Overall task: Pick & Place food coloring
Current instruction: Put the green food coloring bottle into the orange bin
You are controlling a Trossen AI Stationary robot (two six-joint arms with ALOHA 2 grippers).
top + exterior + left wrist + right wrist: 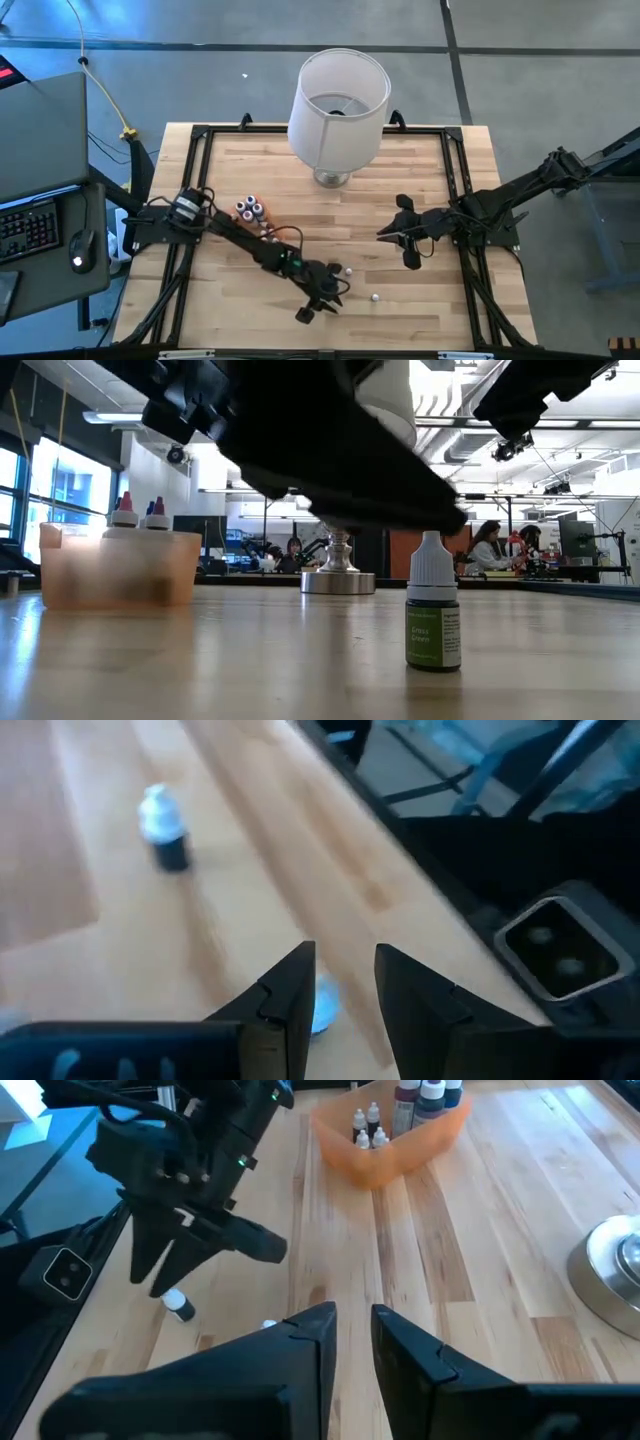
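Food coloring bottle (322,1003) stands between left claw's (345,995) parted fingers.

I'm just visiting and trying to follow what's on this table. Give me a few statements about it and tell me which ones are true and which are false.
1. The lampshade stands at the far middle of the table. True.
2. The orange tray is empty. False: several small food coloring bottles stand in it.
3. A bottle with a green label stands upright on the wood, outside the tray. True.
4. The left gripper has a bottle clamped between its fingers. False: its fingers are apart, with a white-capped bottle on the wood below them.
5. The right gripper is over the tray. False: it hovers on the table's right side, away from the tray.
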